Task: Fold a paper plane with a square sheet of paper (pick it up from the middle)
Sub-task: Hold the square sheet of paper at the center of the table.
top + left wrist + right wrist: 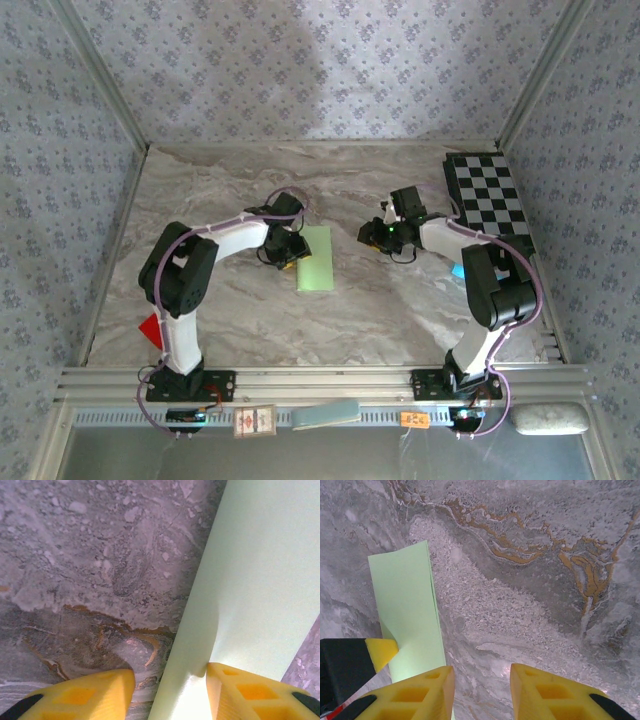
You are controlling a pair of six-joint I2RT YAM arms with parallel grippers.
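Looking down at the table, I see the green paper [316, 258] lying flat near the middle, between the two arms. It is folded into a long thin strip with straight ends. It has no pointy nose yet, so I think most of the plane folds are not done.

The left gripper [170, 680] is right at the strip's left long edge. Its yellow fingers are spread apart, one over the bare table and one on the paper, with the edge running between them. It is not pinching anything. The right gripper [482, 672] is near the other side of the strip. Its fingers are spread too, with bare table between them.

The paper looks very light and thin. I think it will bend or slide with a small push, and it will crumple if squeezed hard. It lies so flat that a finger can't get under it easily. A good place to take hold would be a long edge, near the middle of the strip, with one finger under and one on top.

The table [400, 320] looks like smooth grey marble with brown veins, so I think the paper will slip on it. Patterned walls [300, 70] stand on three sides. A black and white checkerboard [490, 195] lies at the far right, well apart from the paper.
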